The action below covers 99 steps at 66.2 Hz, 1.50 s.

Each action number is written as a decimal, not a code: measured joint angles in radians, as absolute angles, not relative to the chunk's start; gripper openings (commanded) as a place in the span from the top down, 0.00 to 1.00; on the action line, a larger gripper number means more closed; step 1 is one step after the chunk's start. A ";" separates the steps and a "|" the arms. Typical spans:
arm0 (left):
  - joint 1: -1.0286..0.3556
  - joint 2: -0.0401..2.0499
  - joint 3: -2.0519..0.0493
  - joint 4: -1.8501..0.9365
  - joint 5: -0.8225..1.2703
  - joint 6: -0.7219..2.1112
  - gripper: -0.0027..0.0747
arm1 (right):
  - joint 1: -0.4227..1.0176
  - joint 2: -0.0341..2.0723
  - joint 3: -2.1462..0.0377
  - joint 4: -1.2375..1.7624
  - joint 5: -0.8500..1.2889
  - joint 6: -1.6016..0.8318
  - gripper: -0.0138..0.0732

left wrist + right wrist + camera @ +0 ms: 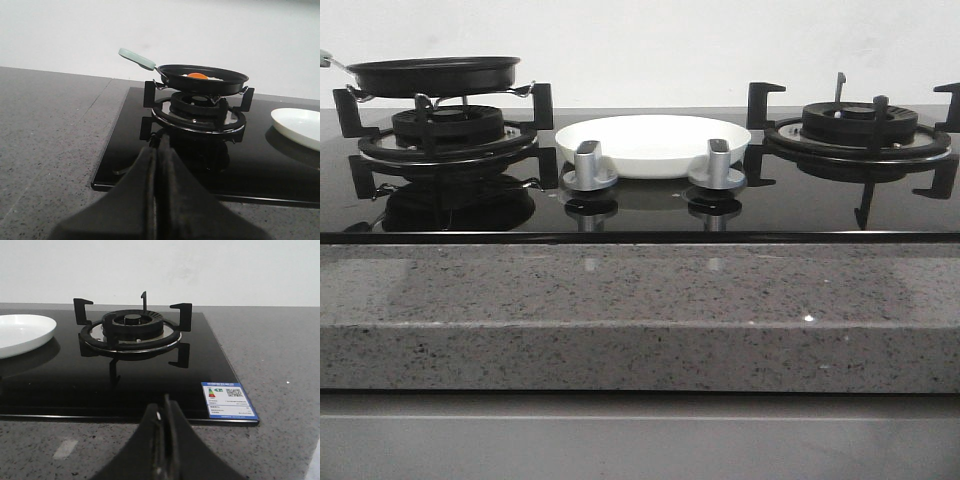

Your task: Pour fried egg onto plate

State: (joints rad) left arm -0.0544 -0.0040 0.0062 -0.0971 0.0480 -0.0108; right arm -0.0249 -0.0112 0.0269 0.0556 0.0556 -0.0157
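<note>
- Step in hand: start; nothing grasped yet, egg not poured.
- Fried egg sits in black pan on the left burner; pan's pale green handle sticks out to the side away from the plate.
- Plate lies on the hob btwn the two burners, behind the knobs.
- Left gripper: fingers pressed together, holding nothing, well short of the pan.
- Right gripper: same, pressed together, faces the bare right burner.
- Next, prob.: left opens, reaches handle, grips, lifts pan, tilts over plate.
</note>
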 measured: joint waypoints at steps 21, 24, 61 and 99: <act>-0.054 -0.004 0.006 -0.097 0.048 -0.011 0.99 | -0.025 -0.011 0.027 0.056 0.056 -0.016 0.97; -0.054 -0.004 0.006 -0.097 0.048 -0.011 0.99 | -0.025 -0.011 0.027 0.056 0.056 -0.016 0.97; -0.054 -0.004 0.006 -0.097 0.048 -0.011 0.99 | -0.025 -0.011 0.027 0.056 0.056 -0.016 0.97; -0.054 -0.004 -0.178 -0.097 0.019 -0.011 0.99 | -0.025 -0.011 -0.142 0.083 0.138 -0.016 0.97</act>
